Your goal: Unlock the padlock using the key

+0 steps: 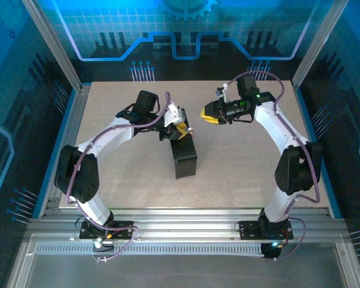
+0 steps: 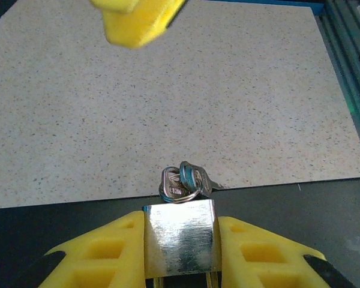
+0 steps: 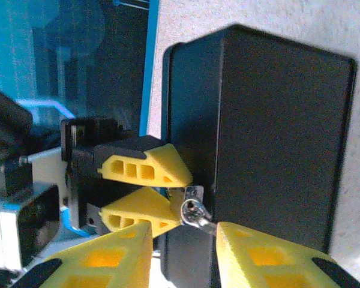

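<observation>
- Left gripper [image 2: 181,221] is clenched on the tiny silver metal padlock [image 2: 180,243], above the dark rectangular box [image 1: 185,161].
- The small silver key [image 2: 192,178] on its ring looks seated in the lock; whether the shackle is free, I cannot tell.
- Right gripper [image 3: 185,228] is released and empty, close to the key; the turn likely remains.

A speckled beige tabletop [image 1: 240,162] sits inside an enclosure of aluminium posts [image 1: 51,42], with ribbed aluminium rails [image 1: 186,225] along its near edge. The back wall [image 1: 186,30] and side panels [image 1: 12,90] glow blue, printed with circuit-like lines and a gear graphic [image 1: 189,7].
</observation>
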